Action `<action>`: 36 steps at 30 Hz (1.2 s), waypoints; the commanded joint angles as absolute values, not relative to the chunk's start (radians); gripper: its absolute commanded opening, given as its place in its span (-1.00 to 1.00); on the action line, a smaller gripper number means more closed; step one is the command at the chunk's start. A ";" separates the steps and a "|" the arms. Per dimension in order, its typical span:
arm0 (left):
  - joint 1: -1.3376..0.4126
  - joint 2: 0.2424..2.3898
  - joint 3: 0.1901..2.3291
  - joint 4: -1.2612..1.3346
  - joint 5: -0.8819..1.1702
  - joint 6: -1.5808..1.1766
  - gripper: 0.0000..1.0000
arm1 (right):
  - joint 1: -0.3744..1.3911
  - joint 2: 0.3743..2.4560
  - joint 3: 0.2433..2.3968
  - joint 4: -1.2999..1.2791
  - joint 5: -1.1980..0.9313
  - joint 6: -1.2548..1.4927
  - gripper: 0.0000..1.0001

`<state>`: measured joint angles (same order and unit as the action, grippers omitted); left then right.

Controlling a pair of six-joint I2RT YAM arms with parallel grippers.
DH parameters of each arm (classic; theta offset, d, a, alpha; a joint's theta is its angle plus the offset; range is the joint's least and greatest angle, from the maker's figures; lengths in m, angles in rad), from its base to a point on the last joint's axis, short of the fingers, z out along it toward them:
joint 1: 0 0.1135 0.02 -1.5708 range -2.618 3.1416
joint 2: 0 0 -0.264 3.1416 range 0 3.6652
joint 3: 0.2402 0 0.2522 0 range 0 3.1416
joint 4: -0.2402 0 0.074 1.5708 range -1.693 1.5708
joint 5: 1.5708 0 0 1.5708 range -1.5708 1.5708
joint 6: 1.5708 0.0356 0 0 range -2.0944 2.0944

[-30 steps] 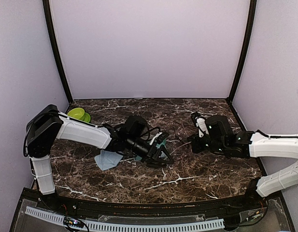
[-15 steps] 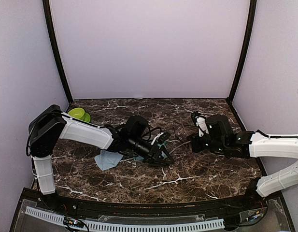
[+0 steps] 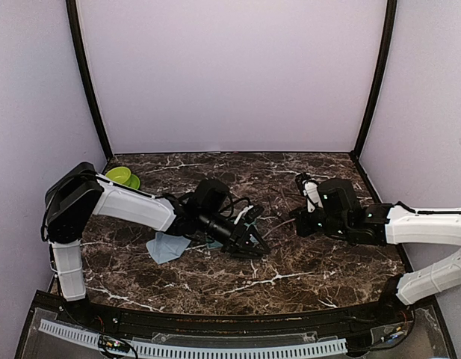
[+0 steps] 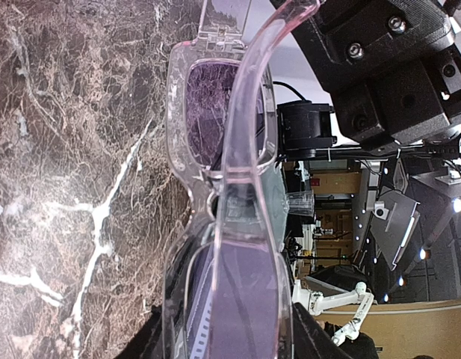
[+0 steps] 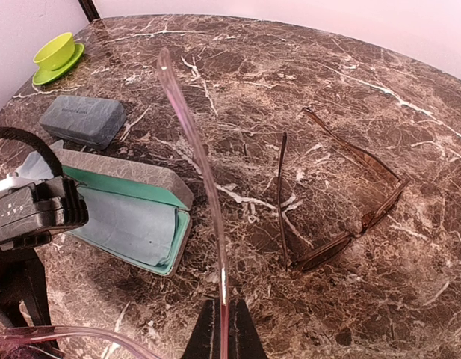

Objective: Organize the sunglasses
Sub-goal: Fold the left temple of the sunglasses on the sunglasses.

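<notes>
**Item 1: pink sunglasses**. Translucent pink frame, dark purple lenses. They are up above the table, just beside the open case, and are being held at two places.
- The left gripper is taking the front frame. Only slivers of its dark fingers show, and they are pressing in against either side of the lower lens.
- The right gripper is pinching one unfolded temple arm partway along, with its jaws pressed together on it.

**Item 2: brown sunglasses**. They are lying on the table with the temples spread, near the open case on the side away from the closed case. Neither gripper is touching them.

**Item 3: open case.** Grey shell with teal lining, lying with its lid back.

**Item 4: closed case**. Grey, sitting between the open case and the green cup.

**Item 5: green cup**. It is standing on its saucer, well apart from the open case.

**Item 6: light blue cloth**. It is lying just beside the open case.
</notes>
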<state>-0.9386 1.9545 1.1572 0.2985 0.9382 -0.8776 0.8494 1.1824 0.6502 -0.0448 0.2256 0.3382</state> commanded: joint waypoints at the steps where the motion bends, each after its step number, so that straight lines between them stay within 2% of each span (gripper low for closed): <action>1: -0.934 1.951 1.169 0.335 0.955 -0.879 -0.36 | 0.860 1.188 0.651 -0.023 0.225 0.354 -0.96; 11: -0.930 1.934 1.158 0.322 0.939 -0.863 -0.58 | 0.858 1.150 0.651 -0.093 0.238 0.347 -0.58; 20: -0.916 1.900 1.149 0.252 0.896 -0.793 -0.65 | 0.848 1.116 0.690 -0.194 0.220 0.325 -0.27; 22: -0.914 1.883 1.153 0.213 0.872 -0.755 -0.66 | 0.846 1.106 0.702 -0.240 0.199 0.312 -0.15; 24: -0.914 1.871 1.158 0.190 0.850 -0.730 -0.66 | 0.845 1.085 0.713 -0.291 0.187 0.303 0.09; 25: -0.914 1.867 1.160 0.179 0.840 -0.720 -0.67 | 0.846 1.071 0.717 -0.311 0.188 0.307 0.14; 31: -0.914 1.860 1.166 0.155 0.817 -0.682 -0.70 | 0.843 0.989 0.738 -0.336 0.172 0.327 0.27; 36: -0.914 1.853 1.155 0.194 0.845 -0.687 -0.72 | 0.841 1.028 0.765 -0.373 0.198 0.325 0.28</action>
<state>-0.9268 1.8969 1.1568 0.1921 0.8745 -0.6872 0.8413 1.0065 0.7197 -0.3485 0.2066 0.3195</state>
